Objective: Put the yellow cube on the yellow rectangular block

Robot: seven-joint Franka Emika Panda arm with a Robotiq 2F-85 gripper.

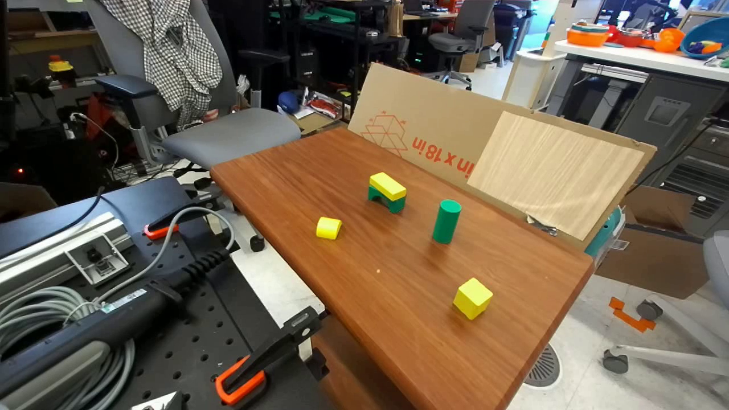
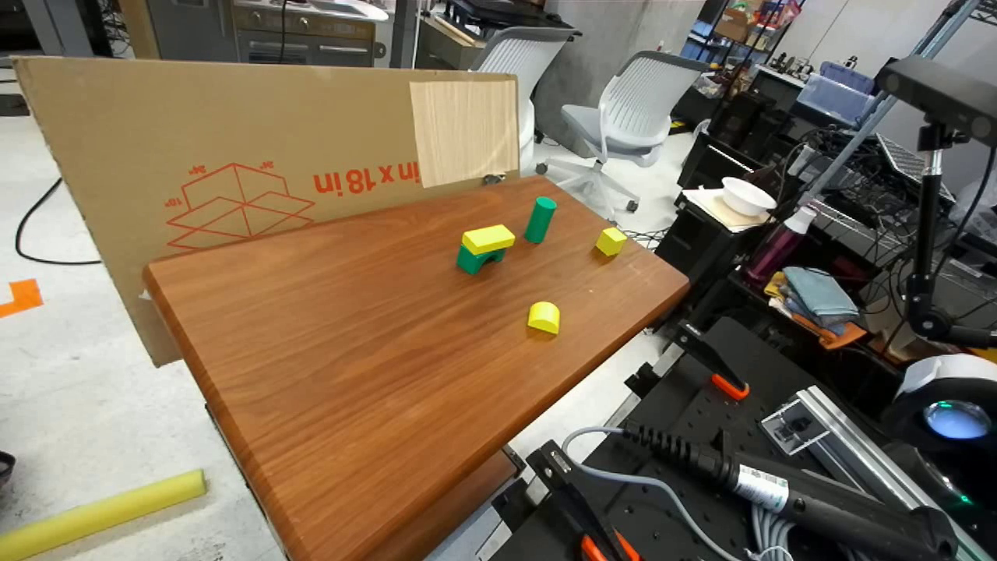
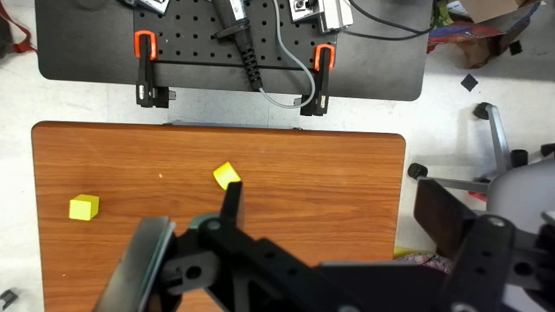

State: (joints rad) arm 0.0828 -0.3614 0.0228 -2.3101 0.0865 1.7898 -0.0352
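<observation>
Gripper (image 3: 333, 201): jaws well apart, nothing held. Yellow round-topped block (image 3: 225, 174) partly behind one jaw in wrist view; wrong yellow piece could get picked. Yellow cube (image 3: 84, 207) on wooden tabletop (image 3: 325, 164), well apart from gripper; misaligned jaws could catch corner, spin it. Green cylinder (image 1: 447, 221), upright, near likely carry route; low pass could topple it. Yellow rectangular block (image 1: 388, 186), not visible in wrist view, lies on green arch (image 1: 397, 205); off-centre or hard release might tip block, drop cube.
</observation>
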